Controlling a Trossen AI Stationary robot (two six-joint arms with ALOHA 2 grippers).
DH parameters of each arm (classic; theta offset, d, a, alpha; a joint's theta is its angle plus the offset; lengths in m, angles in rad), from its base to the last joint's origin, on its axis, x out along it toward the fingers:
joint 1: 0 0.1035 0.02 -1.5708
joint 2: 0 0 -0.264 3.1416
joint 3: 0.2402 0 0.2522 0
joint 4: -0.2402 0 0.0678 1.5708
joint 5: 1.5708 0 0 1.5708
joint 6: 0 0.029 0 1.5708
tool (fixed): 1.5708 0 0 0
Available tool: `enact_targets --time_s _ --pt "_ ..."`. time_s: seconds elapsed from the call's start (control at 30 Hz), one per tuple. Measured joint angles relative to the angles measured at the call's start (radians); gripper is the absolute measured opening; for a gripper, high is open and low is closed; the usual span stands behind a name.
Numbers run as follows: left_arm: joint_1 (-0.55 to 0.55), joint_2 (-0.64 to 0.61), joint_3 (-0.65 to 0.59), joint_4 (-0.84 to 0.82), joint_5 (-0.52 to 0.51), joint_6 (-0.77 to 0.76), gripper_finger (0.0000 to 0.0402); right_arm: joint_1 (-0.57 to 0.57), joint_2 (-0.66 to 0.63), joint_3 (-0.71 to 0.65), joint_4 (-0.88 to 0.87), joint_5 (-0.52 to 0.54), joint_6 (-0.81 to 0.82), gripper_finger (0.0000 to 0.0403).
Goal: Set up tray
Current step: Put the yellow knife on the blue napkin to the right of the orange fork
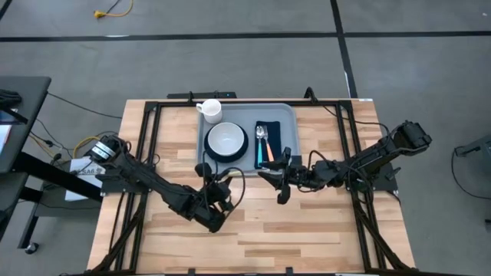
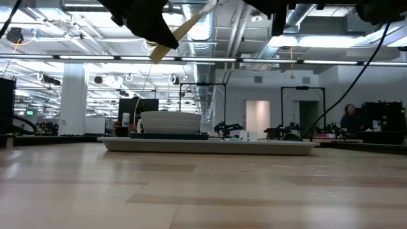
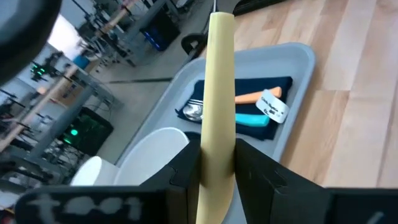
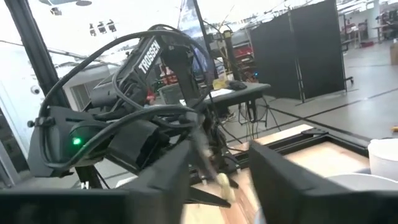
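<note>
The tray (image 1: 288, 115) lies at the far middle of the table (image 1: 307, 222), and it is already mostly set. On it stand a white bowl (image 1: 226, 139) on a small dark plate (image 1: 209, 152), a white mug (image 1: 211, 111) in the far left corner, and a dark napkin (image 1: 268, 143) that carries a spoon (image 1: 261, 135) with a turquoise handle and a fork with an orange one. What seems to be left is one more piece: the left gripper (image 1: 214, 189), hovering over the table just near the tray's front edge, has its fingers clenched on a pale yellow stick-like utensil (image 3: 217, 118) (I cannot tell which kind, since its working end is not visible). In the left wrist view this handle points toward the napkin, but I judge the next step is to hand it to the right gripper. The right gripper (image 1: 281, 184) hangs close by, also in front of the tray; its fingers stand apart and hold nothing.
</note>
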Motion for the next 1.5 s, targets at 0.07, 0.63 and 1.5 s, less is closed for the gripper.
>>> enact_targets --time_s 0.07,0.63,1.5 --pt "0.01 0.0 0.0 0.002 0.029 -0.006 0.0068 0.0 0.0 0.0 0.0 0.0 -0.014 0.0092" --pt "0.003 0.012 -0.001 0.033 0.05 0.057 0.0083 0.0 -0.002 0.002 -0.039 0.053 -0.045 0.0002" --pt "-0.136 0.011 -0.001 0.3 0.397 0.35 0.0142 -0.059 0.0 0.0 -0.092 -0.058 -0.015 0.0"
